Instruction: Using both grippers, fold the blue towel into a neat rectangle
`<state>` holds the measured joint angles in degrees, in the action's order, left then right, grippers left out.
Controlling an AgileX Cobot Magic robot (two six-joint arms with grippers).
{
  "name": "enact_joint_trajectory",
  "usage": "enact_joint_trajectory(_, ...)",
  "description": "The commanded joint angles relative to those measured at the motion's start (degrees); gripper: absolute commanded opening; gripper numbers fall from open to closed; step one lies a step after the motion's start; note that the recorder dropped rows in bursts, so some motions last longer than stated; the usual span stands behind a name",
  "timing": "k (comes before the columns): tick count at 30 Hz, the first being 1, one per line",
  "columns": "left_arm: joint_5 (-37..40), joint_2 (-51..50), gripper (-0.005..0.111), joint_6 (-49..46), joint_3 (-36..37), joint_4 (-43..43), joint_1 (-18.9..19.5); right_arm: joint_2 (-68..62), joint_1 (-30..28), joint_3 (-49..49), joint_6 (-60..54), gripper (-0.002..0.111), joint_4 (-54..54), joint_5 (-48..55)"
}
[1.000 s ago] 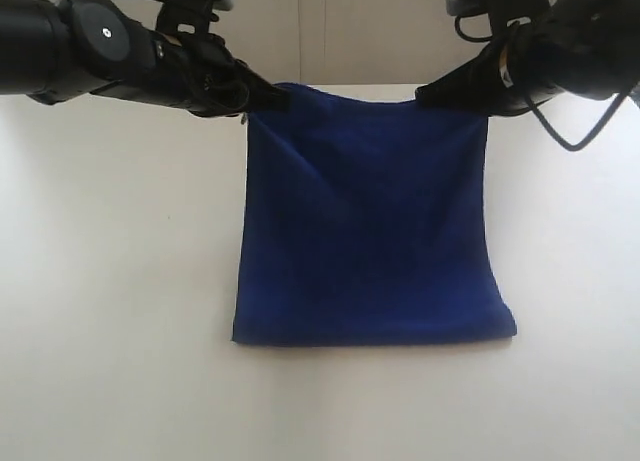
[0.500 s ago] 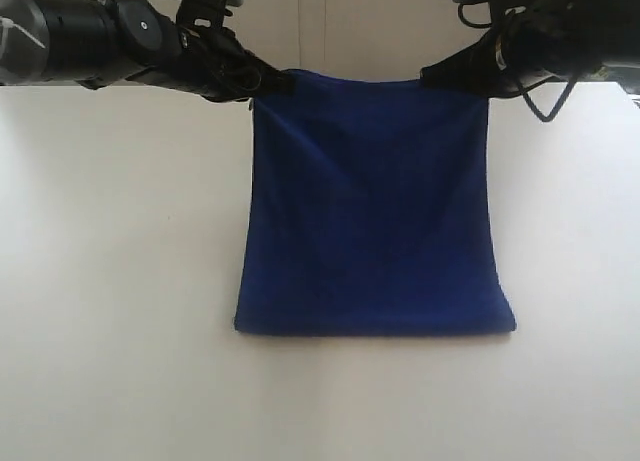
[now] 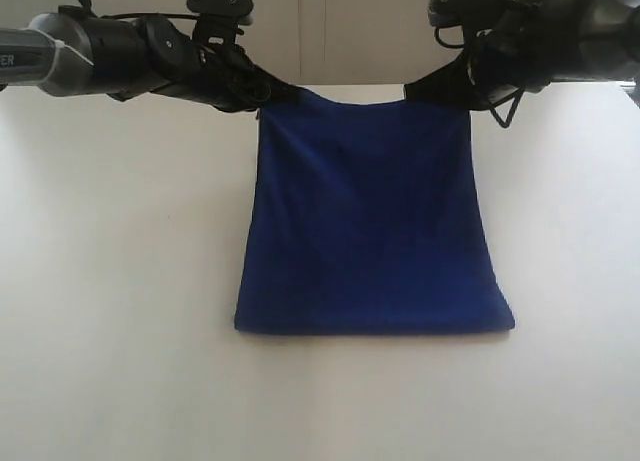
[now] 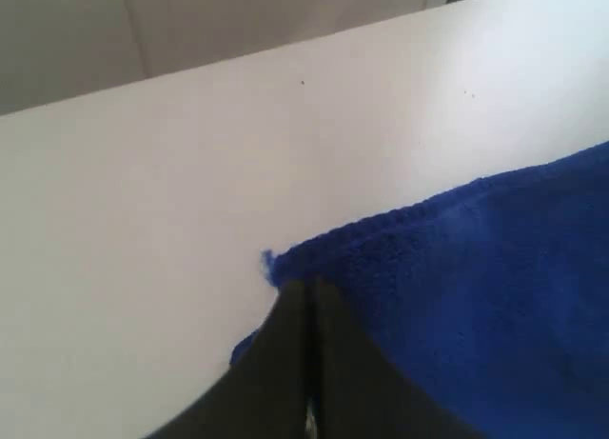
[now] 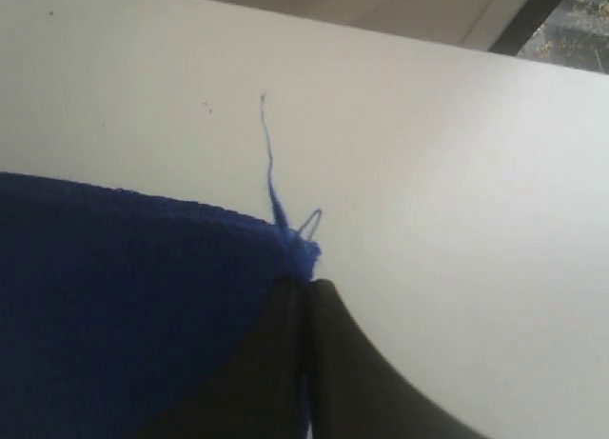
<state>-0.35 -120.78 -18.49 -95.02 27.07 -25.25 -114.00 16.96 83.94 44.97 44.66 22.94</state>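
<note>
The blue towel (image 3: 370, 221) is lying in the middle of the white tabletop (image 3: 120, 281). Its near edge is resting flat while its far edge is being held up off the surface. The left arm (image 3: 130, 56) is reaching in from the far left and the right arm (image 3: 560, 41) from the far right. The left jaws are pressed together on the far left corner, and the right jaws are pinched the same way on the far right corner. Between them the raised edge is sagging a little in the middle.

What is worrying me is how little cloth each pair is biting. In both wrist views only the cloth just inside a corner is sitting between the black tips, so a tug or an uneven pull could be enough to slip one corner free. If one arm is travelling faster than the other, I expect the fold to land skewed. The tabletop is looking smooth, so the near edge could slide along instead of staying put as the hinge. A loose thread (image 5: 268, 153) is straggling from the right corner and could snag.

The cloth is looking soft and nubby, a deep royal blue with a finely stitched hem. It is draping limply in shallow folds, roughly square in outline.
</note>
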Motion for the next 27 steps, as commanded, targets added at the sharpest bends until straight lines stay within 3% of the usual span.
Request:
enact_joint_trajectory(1, 0.76, -1.85, 0.000, -1.05, -2.73, 0.25, 1.15, -1.02, -0.44, 1.52, 0.23, 0.000, 0.48, -0.04)
enact_joint_trajectory(10, 1.38, -7.21, 0.000, -0.81, -5.61, 0.25, 1.15, -6.63, -1.98, 1.64, 0.23, 0.000, 0.60, -3.10)
enact_joint_trajectory(27, -0.98, -8.14, 0.000, -2.50, -5.61, 0.25, 1.68, -11.11, -2.72, 5.40, 0.23, 0.000, 2.80, -5.50)
